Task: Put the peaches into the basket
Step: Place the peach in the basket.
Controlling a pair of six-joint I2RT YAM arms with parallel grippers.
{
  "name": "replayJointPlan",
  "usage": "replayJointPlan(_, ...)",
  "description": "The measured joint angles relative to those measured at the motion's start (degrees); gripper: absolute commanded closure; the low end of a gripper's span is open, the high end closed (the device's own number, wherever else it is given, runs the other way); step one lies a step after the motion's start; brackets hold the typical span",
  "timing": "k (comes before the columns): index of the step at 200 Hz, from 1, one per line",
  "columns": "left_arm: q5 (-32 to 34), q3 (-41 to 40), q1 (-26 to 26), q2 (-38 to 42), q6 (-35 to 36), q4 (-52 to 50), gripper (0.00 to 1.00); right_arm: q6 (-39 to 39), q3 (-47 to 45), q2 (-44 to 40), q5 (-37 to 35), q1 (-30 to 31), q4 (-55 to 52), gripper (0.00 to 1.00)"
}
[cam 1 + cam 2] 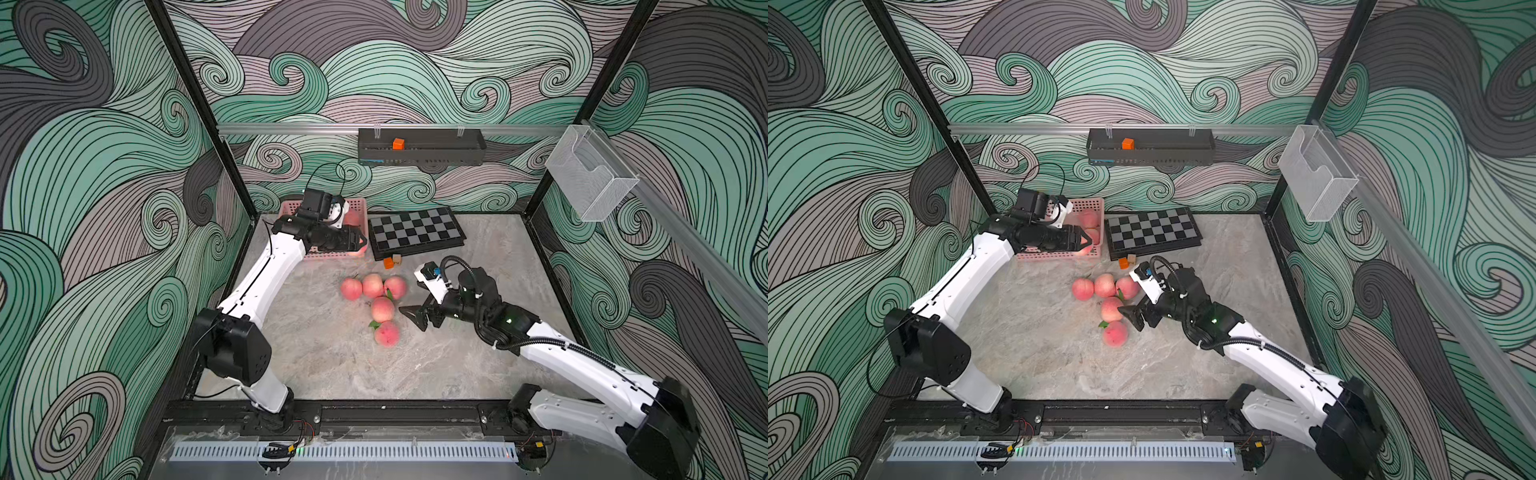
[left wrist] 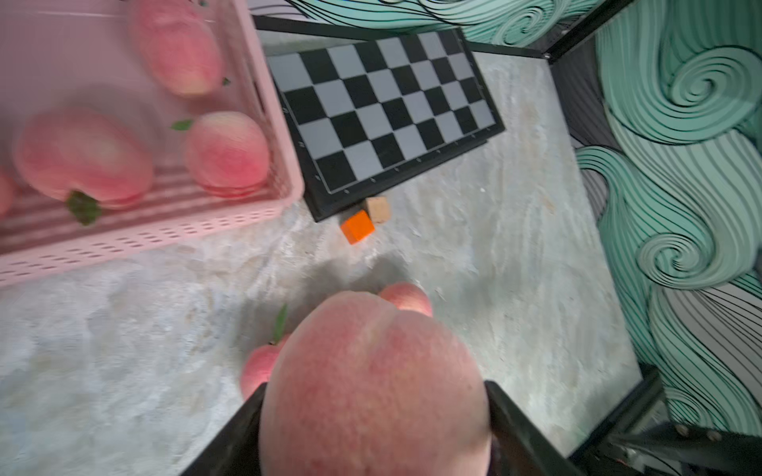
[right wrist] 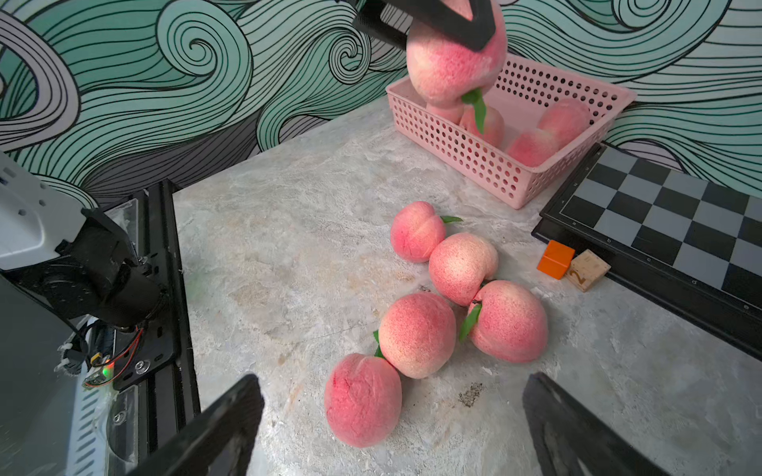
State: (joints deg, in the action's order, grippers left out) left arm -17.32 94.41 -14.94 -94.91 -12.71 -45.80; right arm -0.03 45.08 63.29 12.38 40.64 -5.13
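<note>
My left gripper (image 1: 1082, 242) pinches a peach (image 3: 449, 66) at the basket's (image 3: 453, 144) rim to drop it in, while my right gripper (image 1: 411, 318) gapes empty toward the loose peaches (image 3: 416, 334).

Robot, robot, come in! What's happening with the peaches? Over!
Left pincer shut on a peach, by the basket. Right pincer open, empty, near five loose peaches. Chessboard beside basket, not blocking.

basket (image 1: 356, 204) left of chessboard (image 1: 415, 230), peaches (image 1: 382, 308) before

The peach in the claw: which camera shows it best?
The right wrist view: the held peach shows nearly whole, at the basket. The left wrist view crops it close; in both top views the left gripper hides most of it.
</note>
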Motion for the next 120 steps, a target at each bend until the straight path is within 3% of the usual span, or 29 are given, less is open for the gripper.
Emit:
replayJointPlan(56, 11.0, 10.4, 3.9, -13.0, 0.3, 1.0, 0.44, 0.4, 2.5, 5.0, 1.0, -2.2, -0.7, 0.01)
replayJointPlan(120, 16.9, 25.4, 6.3, -28.6, 0.7, 4.4, 0.44, 0.4, 3.1, 7.7, 1.9, -3.6, -0.7, 0.01)
